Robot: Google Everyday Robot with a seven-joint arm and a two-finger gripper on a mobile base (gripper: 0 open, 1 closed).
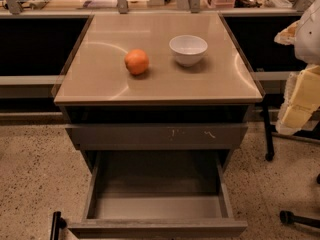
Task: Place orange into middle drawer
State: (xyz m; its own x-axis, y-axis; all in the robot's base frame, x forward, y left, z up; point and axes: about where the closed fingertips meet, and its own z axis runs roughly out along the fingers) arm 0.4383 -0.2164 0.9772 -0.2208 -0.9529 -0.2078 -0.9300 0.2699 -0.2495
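The orange (136,61) sits on the cabinet's tan top (100,79), left of centre. The middle drawer (157,228) is pulled out wide towards me, and its light grey floor (157,204) is bare. Above it is the grey drawer front with white scratch marks (155,135), nearly closed. My arm and gripper (299,101) show as pale white and yellowish shapes at the right edge, beside the cabinet's right side. The gripper is far from the orange and holds nothing that I can see.
A white bowl (188,49) stands just right of the orange on the top. A black chair leg (267,139) and caster (287,216) are on the speckled floor at right. A black leg with a caster stands at lower left. Cluttered desks run along the back.
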